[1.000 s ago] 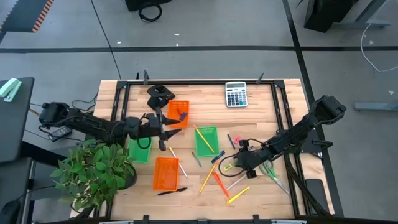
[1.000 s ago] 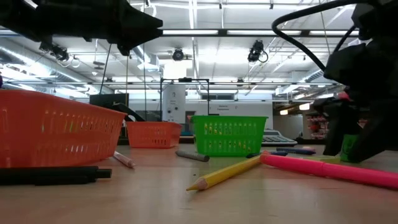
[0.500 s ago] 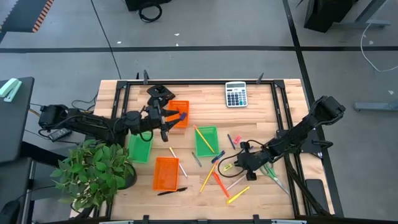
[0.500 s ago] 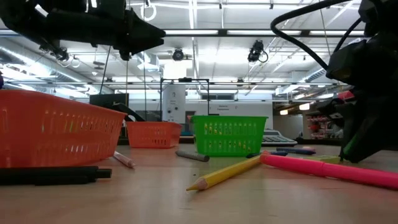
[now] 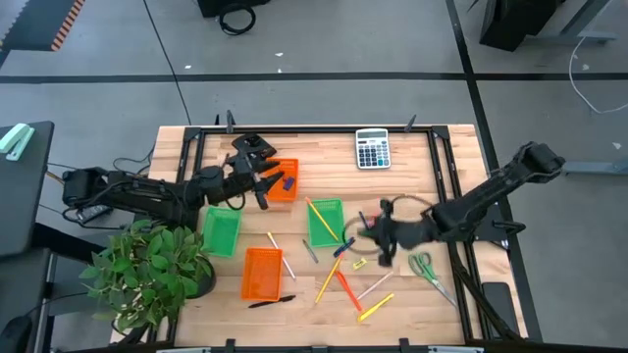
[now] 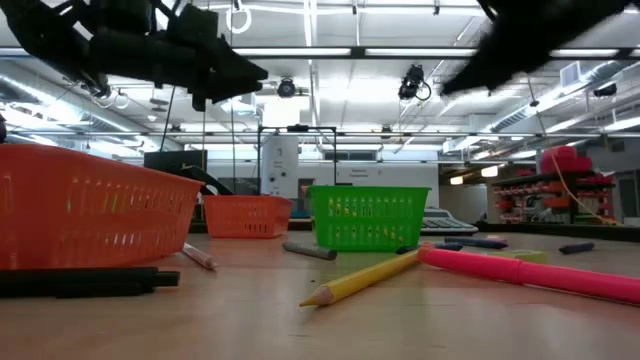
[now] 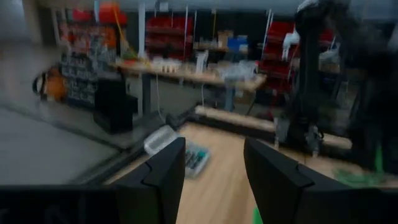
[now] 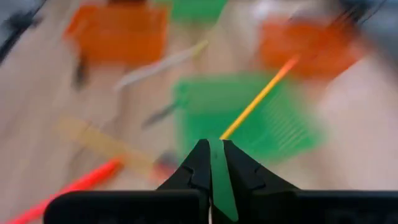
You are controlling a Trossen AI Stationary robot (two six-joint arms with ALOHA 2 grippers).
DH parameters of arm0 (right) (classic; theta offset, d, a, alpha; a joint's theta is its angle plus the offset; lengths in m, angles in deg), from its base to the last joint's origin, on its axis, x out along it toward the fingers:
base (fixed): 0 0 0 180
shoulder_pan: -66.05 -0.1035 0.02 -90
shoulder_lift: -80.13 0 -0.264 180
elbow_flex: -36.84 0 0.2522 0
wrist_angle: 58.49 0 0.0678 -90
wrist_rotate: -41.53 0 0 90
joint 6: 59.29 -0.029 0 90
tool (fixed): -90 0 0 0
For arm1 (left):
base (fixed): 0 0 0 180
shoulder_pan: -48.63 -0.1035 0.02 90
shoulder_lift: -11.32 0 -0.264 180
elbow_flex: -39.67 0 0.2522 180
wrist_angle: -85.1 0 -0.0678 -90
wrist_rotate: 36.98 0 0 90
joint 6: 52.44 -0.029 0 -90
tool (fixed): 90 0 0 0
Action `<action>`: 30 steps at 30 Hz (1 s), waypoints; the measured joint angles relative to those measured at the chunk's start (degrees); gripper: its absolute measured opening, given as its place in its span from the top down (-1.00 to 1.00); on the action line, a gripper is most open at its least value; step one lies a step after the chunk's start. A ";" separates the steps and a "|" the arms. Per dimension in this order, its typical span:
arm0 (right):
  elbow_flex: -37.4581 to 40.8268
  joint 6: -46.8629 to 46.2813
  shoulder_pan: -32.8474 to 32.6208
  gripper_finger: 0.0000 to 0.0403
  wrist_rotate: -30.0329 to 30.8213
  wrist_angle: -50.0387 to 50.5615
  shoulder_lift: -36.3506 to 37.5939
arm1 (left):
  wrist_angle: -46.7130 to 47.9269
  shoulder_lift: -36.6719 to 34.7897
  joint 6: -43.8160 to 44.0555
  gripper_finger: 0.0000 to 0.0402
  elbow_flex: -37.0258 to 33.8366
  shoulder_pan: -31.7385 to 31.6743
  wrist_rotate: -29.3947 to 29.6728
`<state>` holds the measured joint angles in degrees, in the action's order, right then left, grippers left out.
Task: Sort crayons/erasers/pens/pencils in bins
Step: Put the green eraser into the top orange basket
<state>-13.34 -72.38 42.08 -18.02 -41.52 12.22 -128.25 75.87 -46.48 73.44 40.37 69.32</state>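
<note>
Four bins stand on the table: a far orange bin (image 5: 282, 179), a left green bin (image 5: 221, 233), a middle green bin (image 5: 325, 222) with a yellow pencil leaning in it, and a near orange bin (image 5: 261, 273). Pencils, pens and a red crayon (image 5: 345, 287) lie loose right of the near bin. My left gripper (image 5: 267, 186) hovers open beside the far orange bin; nothing shows between its fingers (image 7: 165, 174). My right gripper (image 5: 361, 235) hangs above the table right of the middle green bin, shut on a small green eraser (image 8: 219, 186). My right gripper pinches the green eraser between its two fingers; only a narrow green strip (image 8: 217, 163) shows between them. The fingers slant down toward the middle green bin. The eraser is lifted clear of the table.
A grey calculator (image 5: 372, 149) lies at the far edge. Green-handled scissors (image 5: 425, 267) lie near the right arm. A potted plant (image 5: 147, 270) stands at the near left corner. A black pen (image 5: 270, 302) lies by the near orange bin.
My right gripper has risen from the table with the green eraser and gone a little toward the middle green bin, tipping up; it has moved to the low view's top, right of centre. My left gripper has swung toward the far edge, to the far orange bin, staying open.
</note>
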 joint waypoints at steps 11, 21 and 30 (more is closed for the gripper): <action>-14.71 10.61 23.40 0.88 -5.79 -6.90 -10.15 | -1.08 -4.24 0.63 0.18 0.02 5.14 -0.08; -31.20 11.23 32.40 0.75 -26.57 -11.61 -32.25 | 1.38 -10.40 -5.15 0.27 0.02 9.15 -0.01; -42.90 14.89 35.48 0.80 -27.00 -11.68 -46.45 | 8.42 -11.34 -4.85 0.32 0.00 9.04 0.01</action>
<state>-56.24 -57.50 77.56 -45.02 -53.20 -34.22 -119.83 64.53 -51.34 73.44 49.40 69.34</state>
